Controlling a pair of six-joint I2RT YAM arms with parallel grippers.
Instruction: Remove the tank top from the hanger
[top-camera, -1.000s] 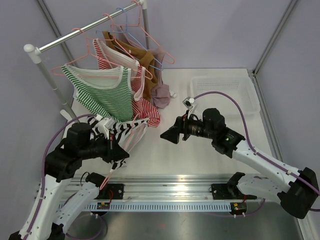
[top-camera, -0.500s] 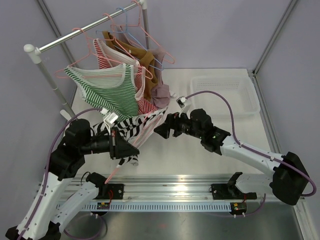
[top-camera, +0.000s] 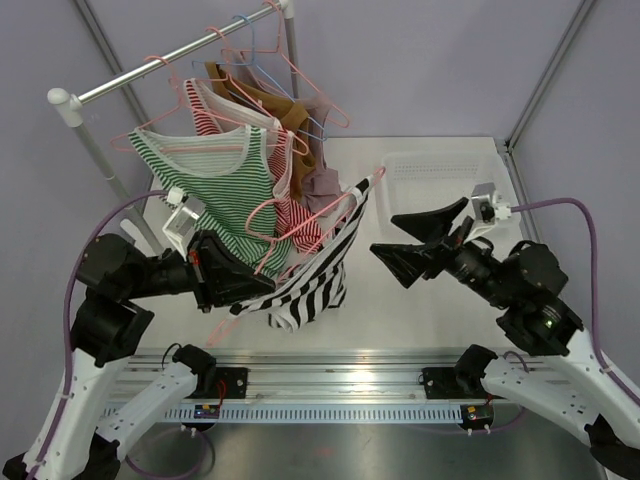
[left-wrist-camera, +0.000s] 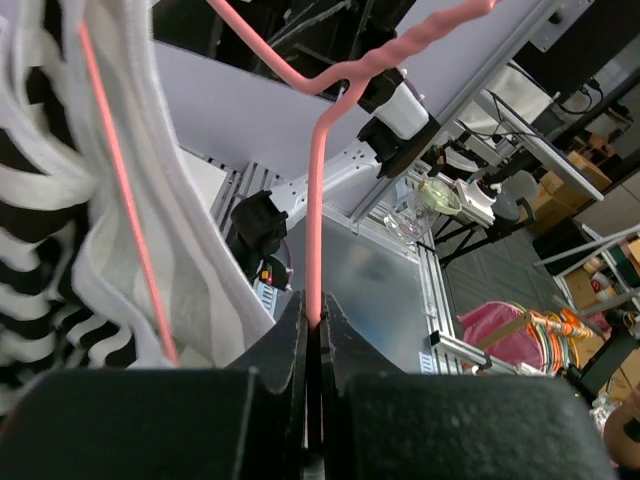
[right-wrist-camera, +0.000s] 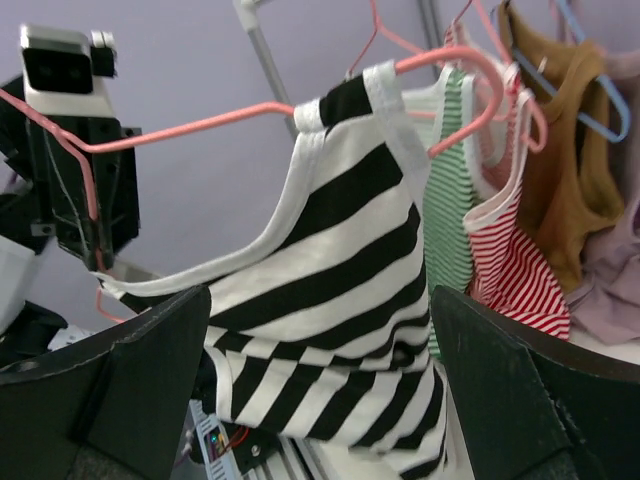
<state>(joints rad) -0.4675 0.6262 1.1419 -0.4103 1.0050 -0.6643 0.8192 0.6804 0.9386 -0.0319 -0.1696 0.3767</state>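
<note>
from the top external view, the left claw (top-camera: 262, 288) holds the pink hanger (top-camera: 300, 214) up off the surface (top-camera: 420, 312), clear of the rack rail (top-camera: 170, 62) where a green striped top (top-camera: 232, 190) and other garments hang. the black-and-white tank top (top-camera: 318, 272) droops from that hanger between the two arms. the right claw (top-camera: 383, 232) stands just beside the garment, fingers spread wide and gripping nothing. in the left wrist view, the left claw (left-wrist-camera: 313, 335) is clamped fully closed on the thin hanger wire (left-wrist-camera: 318, 200), with folds of the tank top (left-wrist-camera: 60, 250) bunched on the left. in the right wrist view, the right claw (right-wrist-camera: 320, 292) is wide open and faces the striped tank top (right-wrist-camera: 330, 280) squarely. one strap sits over the far shoulder of the hanger (right-wrist-camera: 200, 124); the near strap seems to be on the wire beside the left claw, though that corner is too cluttered to be sure. the step in hand looks like the approach for the pull-off: the hanger is presented and steadied, the fabric not yet taken. the next move calls for the right claw to advance, pinch the cloth near a strap or the upper hem, and draw it off the hanger end while the left claw keeps the wire firm.
</note>
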